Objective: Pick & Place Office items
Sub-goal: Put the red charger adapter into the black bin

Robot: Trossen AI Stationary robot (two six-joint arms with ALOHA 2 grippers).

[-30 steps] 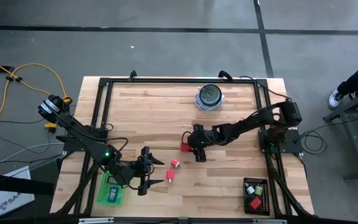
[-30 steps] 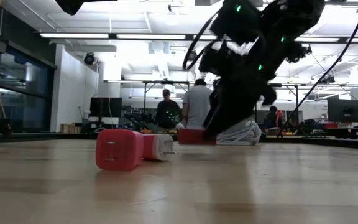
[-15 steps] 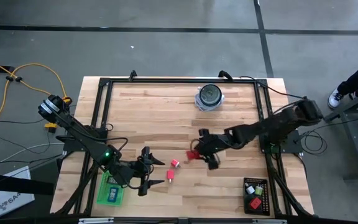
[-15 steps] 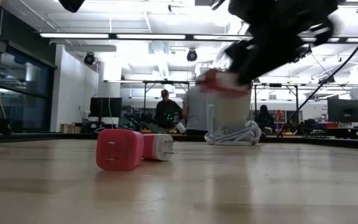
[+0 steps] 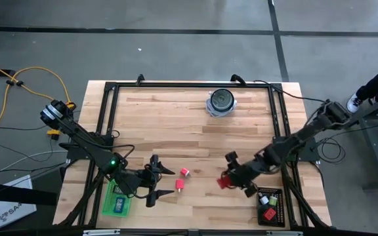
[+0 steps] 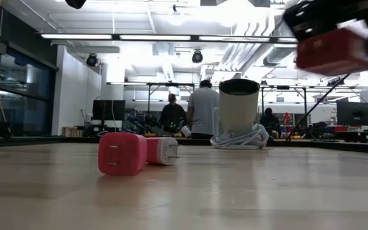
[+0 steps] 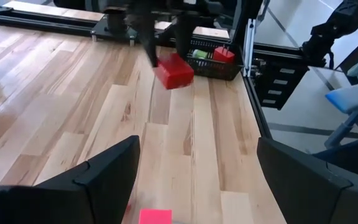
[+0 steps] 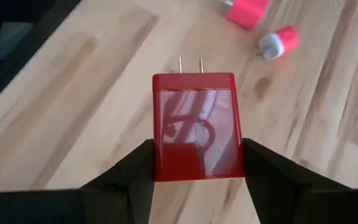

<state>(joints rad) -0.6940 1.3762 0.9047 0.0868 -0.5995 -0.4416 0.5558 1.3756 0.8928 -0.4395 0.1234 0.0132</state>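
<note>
At the desk's (image 5: 195, 124) near right corner sits a black mesh basket (image 5: 270, 206) holding small red and green pieces. Just left of it, the right hand (image 5: 231, 182) pinches a red plug adapter (image 5: 223, 183), two metal prongs pointing away from the wrist, lifted clear of the wood. At the near left, the left hand (image 5: 159, 181) waits with fingers spread wide, beside a green tray (image 5: 117, 198). Between the hands lie a pink plug block (image 5: 180, 185) and a smaller pink-and-white plug (image 5: 184, 172), just apart. Far back stands a round blue-white object (image 5: 221, 102) with a dark top.
</note>
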